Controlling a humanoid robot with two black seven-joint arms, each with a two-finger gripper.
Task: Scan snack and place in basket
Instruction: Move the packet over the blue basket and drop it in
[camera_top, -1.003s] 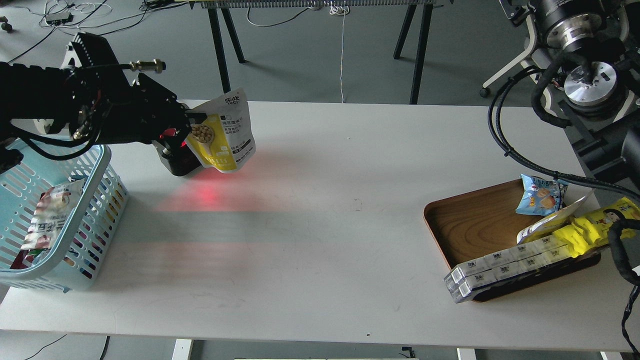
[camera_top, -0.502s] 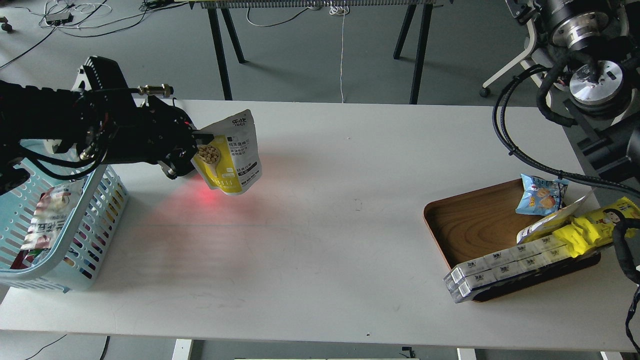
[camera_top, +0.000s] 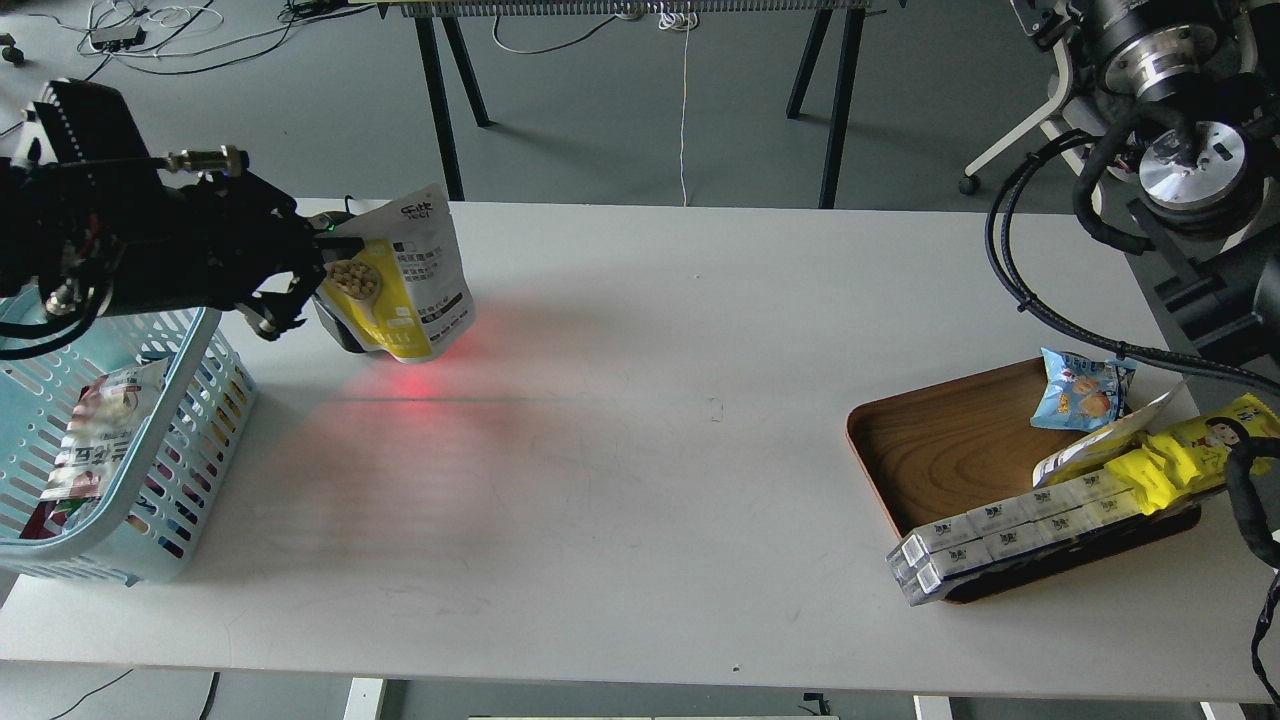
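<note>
The snack (camera_top: 405, 280) is a yellow-and-white pouch with nuts on a spoon pictured. It hangs upright above the table's back left part. My left gripper (camera_top: 325, 248) is shut on the pouch's left edge. A dark scanner (camera_top: 345, 330) sits on the table behind the pouch and is mostly hidden; a red glow (camera_top: 410, 385) lies on the table below. The light blue basket (camera_top: 190, 400) stands at the table's left edge, to the left of and below the pouch, with packets inside. My right gripper is not in view; only right arm parts and cables show at the right.
A brown wooden tray (camera_top: 950, 440) at the right holds a small blue packet (camera_top: 1080, 390), a long yellow bar (camera_top: 1190, 450) and white boxes (camera_top: 1000, 535). A black cable (camera_top: 1040, 310) crosses the table's right edge. Table legs stand behind the table.
My left arm with the pouch dipped down and right, then moved up and left toward the basket. The red glow has stayed in the same place.
</note>
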